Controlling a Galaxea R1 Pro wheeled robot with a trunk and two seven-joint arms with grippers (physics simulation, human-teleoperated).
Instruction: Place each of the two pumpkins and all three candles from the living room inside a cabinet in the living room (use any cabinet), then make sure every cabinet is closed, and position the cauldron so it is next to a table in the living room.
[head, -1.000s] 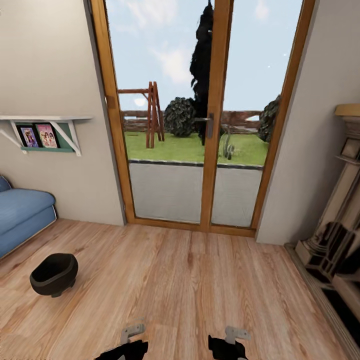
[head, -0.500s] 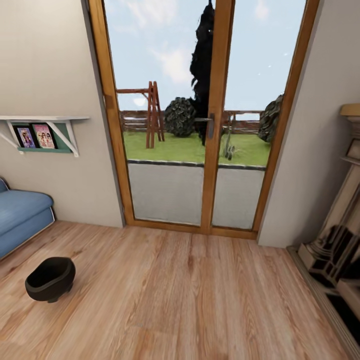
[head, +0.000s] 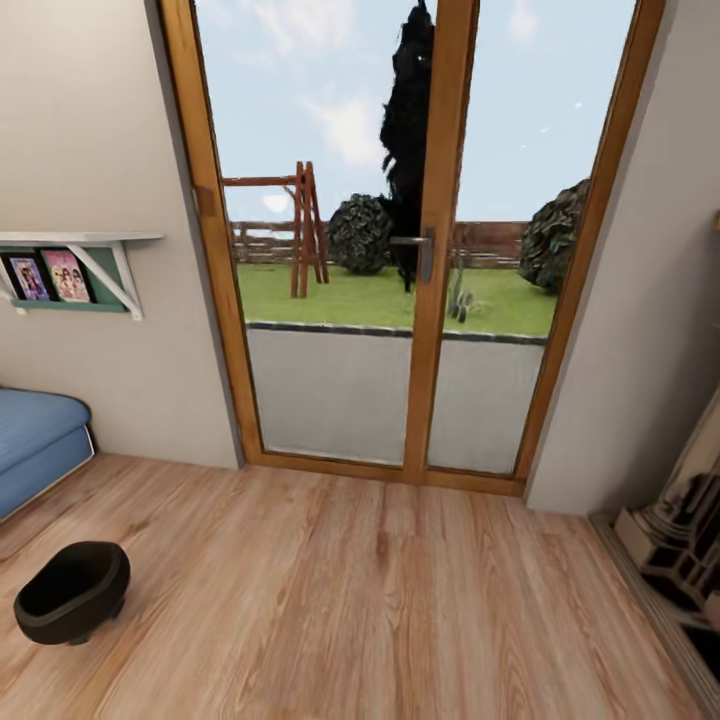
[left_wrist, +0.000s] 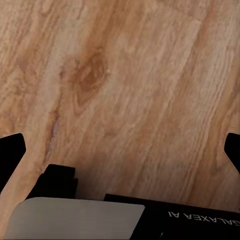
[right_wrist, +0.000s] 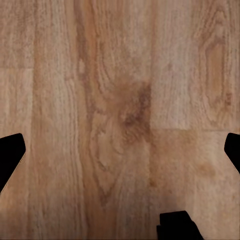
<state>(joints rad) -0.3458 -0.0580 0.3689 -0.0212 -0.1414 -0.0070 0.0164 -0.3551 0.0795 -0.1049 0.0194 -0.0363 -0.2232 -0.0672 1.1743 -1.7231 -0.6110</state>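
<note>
Left pincer spread empty over floor, cauldron well apart

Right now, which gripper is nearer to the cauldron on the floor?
Probably left: the cauldron sits at the head view's left, the left arm's side. Both the left gripper and the right gripper face bare wood floor, so this is a guess.

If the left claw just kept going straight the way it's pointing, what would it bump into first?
Most likely the bare wood-plank floor: the open left claw points at it with nothing between, though how far away is unclear.
</note>
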